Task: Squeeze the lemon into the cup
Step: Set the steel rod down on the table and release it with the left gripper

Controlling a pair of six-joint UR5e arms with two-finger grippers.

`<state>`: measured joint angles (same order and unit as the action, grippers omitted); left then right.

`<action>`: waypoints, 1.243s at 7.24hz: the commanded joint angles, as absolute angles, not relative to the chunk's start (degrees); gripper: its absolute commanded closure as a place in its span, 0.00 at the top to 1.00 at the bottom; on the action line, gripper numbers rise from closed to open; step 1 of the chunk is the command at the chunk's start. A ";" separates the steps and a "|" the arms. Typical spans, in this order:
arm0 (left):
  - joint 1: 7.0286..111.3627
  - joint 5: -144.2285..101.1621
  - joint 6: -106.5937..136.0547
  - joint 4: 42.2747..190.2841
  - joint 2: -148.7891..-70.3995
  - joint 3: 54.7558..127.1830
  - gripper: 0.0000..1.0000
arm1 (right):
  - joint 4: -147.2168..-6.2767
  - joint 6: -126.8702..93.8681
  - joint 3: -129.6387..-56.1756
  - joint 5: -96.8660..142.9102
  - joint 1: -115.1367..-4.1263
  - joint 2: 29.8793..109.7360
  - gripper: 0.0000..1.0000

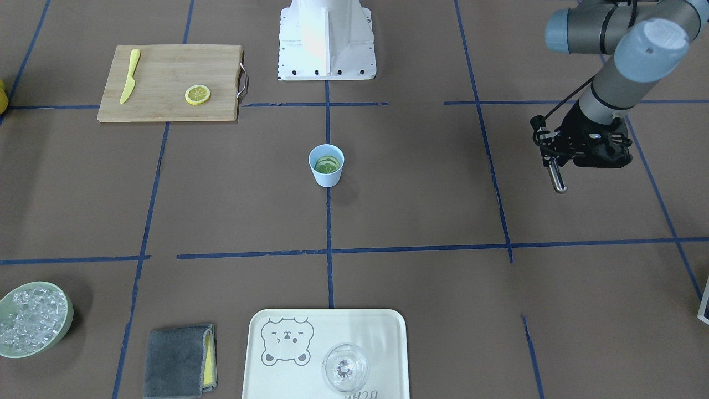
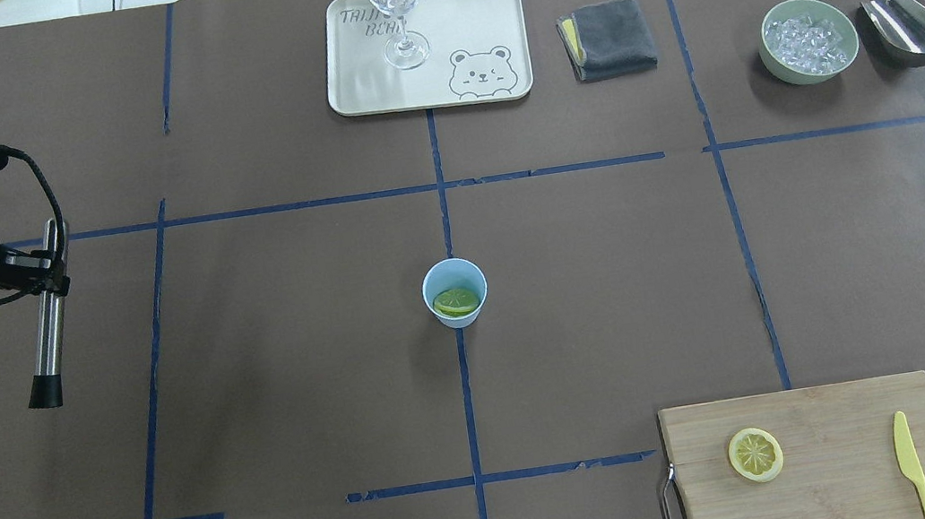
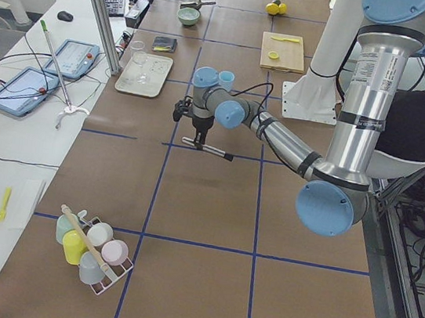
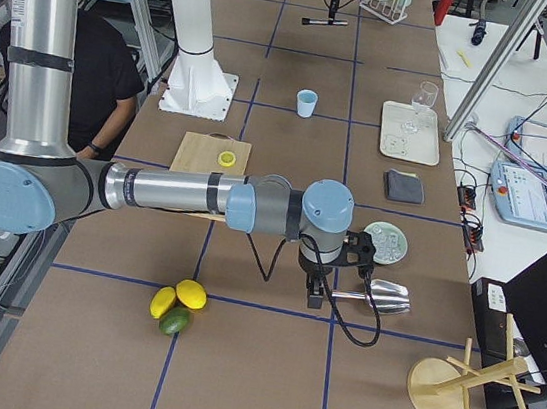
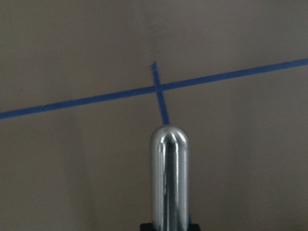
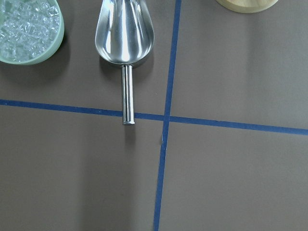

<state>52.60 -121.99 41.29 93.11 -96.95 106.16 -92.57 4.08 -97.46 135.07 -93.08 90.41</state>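
Inside the small light-blue tapered plastic cup point(image 1: 327, 177), low between its walls: a thin round green lime slice point(image 1: 327, 164). Well apart from the cup, on the robot's left: left gripper point(image 2: 52, 267) clamped on a slim polished steel rod point(image 2: 49, 345) with a black end, held above the table. Far from the cup on the robot's right: right gripper point(image 4: 314, 293), near a steel scoop point(image 6: 124, 33) and a pale green bowl of ice point(image 6: 24, 29); cannot tell whether its fingers are apart or together.

Probably the step of putting the rod down. Next move, by this reading: lower the rod to the table on the robot's left and let it go.

From overhead: the rod's whole length and black end. From the left wrist: only its rounded chrome end over crossed blue tape, no cup. From the right wrist: scoop and ice, no fingers.
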 commanded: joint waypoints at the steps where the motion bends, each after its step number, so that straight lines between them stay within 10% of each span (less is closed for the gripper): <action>1: 52.47 -121.99 41.39 92.73 -100.96 95.57 0.00 | -92.55 4.22 -97.91 135.00 -93.08 90.35 1.00; 7: 51.94 -121.90 41.40 92.72 -102.74 92.99 0.11 | -92.55 4.48 -98.35 134.47 -93.08 90.53 1.00; 8: 51.94 -121.82 41.22 92.72 -102.74 92.90 0.70 | -92.46 4.48 -98.26 134.39 -93.08 90.44 1.00; 9: 51.94 -121.56 41.22 92.72 -102.66 93.07 1.00 | -92.46 4.48 -98.35 134.38 -93.08 90.61 1.00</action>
<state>51.97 -121.79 41.29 92.73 -102.69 92.95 -92.49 4.47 -98.32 134.42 -93.07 90.51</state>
